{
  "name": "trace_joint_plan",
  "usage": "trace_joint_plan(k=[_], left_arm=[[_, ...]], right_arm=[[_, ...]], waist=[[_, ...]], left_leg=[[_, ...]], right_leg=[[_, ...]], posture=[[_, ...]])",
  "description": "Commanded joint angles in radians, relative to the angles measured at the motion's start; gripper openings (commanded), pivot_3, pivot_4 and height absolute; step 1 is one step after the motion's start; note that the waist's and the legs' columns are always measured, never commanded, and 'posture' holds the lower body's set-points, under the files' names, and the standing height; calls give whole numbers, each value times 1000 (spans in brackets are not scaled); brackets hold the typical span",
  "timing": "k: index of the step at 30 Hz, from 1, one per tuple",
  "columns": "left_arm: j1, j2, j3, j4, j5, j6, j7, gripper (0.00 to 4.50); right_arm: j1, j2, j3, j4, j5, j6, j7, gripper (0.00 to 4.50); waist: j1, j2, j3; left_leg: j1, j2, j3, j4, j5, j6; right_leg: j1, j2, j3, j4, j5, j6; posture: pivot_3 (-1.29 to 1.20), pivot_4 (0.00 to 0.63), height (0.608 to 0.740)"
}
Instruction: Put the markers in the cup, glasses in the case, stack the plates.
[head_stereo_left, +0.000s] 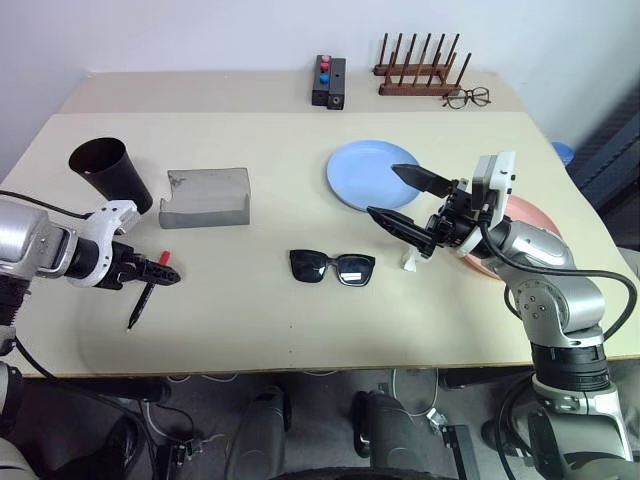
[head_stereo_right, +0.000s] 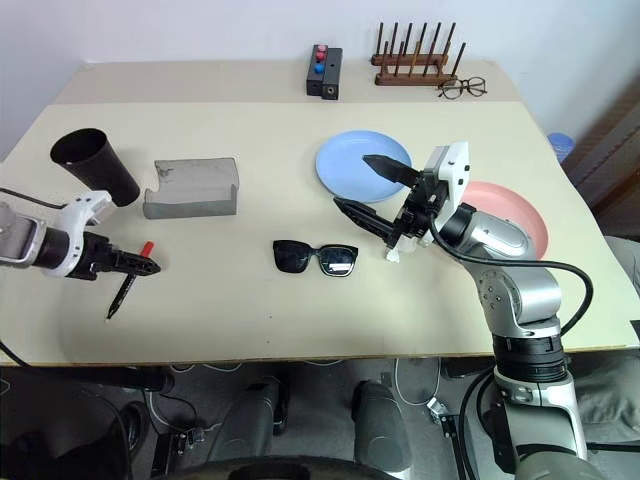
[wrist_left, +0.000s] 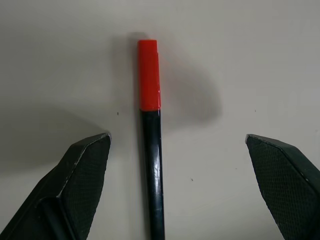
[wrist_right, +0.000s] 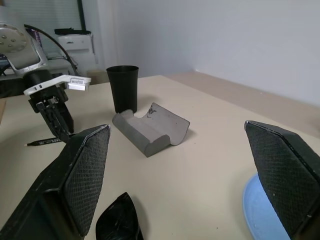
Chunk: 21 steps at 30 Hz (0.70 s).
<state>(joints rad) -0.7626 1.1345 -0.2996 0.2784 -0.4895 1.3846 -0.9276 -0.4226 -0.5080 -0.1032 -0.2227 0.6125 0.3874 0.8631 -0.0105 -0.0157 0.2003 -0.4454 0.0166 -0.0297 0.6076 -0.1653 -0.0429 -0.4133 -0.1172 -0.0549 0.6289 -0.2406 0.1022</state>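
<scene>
Red-capped and black-bodied, one marker (wrist_left: 151, 150) is seen lying on the beige tabletop (head_stereo_left: 250, 320) near its left front edge, framed between the spread fingers of the left pincer (head_stereo_left: 168, 272), which is poised over it without gripping. A small white scrap (head_stereo_left: 410, 258) lies below the right pincer (head_stereo_left: 400, 200), partly hidden; that pincer is held above the tabletop with its fingers wide apart and nothing between them. The black cup (head_stereo_left: 110, 172) stands upright at the left rear, and no marker can be seen in it. The grey case (head_stereo_left: 207, 197) lies just beside the cup, and the black sunglasses (head_stereo_left: 332, 267) rest on the tabletop well apart from it, towards the front centre. The light blue plate (head_stereo_left: 365, 175) and the pink plate (head_stereo_left: 525, 225) lie side by side, not stacked. None of the three parts is judged to be finished; picking up the red-capped marker appears to be the step in hand.
</scene>
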Motion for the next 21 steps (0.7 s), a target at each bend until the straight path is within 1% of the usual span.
trace_joint_plan(k=[1, 4, 11, 12, 16, 20, 21], left_arm=[[2, 15, -44, 13, 58, -60, -37, 4475], [34, 4, -46, 5, 72, -70, -54, 3667], [69, -18, -15, -5, 109, -90, -48, 186], [71, -17, -10, -6, 112, -89, -51, 83], [85, -8, 28, -53, 105, -127, -69, 83], [151, -27, 180, -151, 44, -258, -104, 83], [169, -48, 229, -175, 26, -298, -102, 83]], right_arm=[[3, -11, -23, -46, 19, -3, -2, 4406], [9, -14, -27, -51, 18, -4, -5, 4406], [8, -20, -27, -49, 18, -5, -5, 4406], [8, -20, -27, -48, 18, -5, -5, 4406], [4, -21, -24, -42, 16, -8, 0, 4406], [-4, -19, -20, -31, 15, -10, 7, 4406], [-7, -18, -20, -26, 14, -11, 9, 4406]], waist=[[0, 1, 0], [0, 2, -1], [1, 2, -1], [1, 2, -1], [1, 2, -1], [3, 2, 0], [3, 2, 0]], left_leg=[[0, 0, 0, 0, 0, 0], [0, 0, 0, 0, 0, 0], [0, 0, 0, 0, 0, 0], [0, 0, 0, 0, 0, 0], [0, 0, 0, 0, 0, 0], [0, 0, 0, 0, 0, 0], [-1, 0, 0, 0, 0, 0]], right_leg=[[0, 0, 0, 0, 0, 0], [0, 0, 0, 0, 0, 0], [0, -1, 0, 0, 0, 0], [0, -1, 0, 0, 0, 0], [0, -1, 0, 0, 0, 0], [0, -1, 0, -1, 0, 0], [0, -1, 0, -1, 0, 0]], posture=[[0, 150, 740], [0, 150, 740], [0, 150, 740], [0, 150, 740], [0, 150, 740], [0, 150, 740], [0, 150, 740]])
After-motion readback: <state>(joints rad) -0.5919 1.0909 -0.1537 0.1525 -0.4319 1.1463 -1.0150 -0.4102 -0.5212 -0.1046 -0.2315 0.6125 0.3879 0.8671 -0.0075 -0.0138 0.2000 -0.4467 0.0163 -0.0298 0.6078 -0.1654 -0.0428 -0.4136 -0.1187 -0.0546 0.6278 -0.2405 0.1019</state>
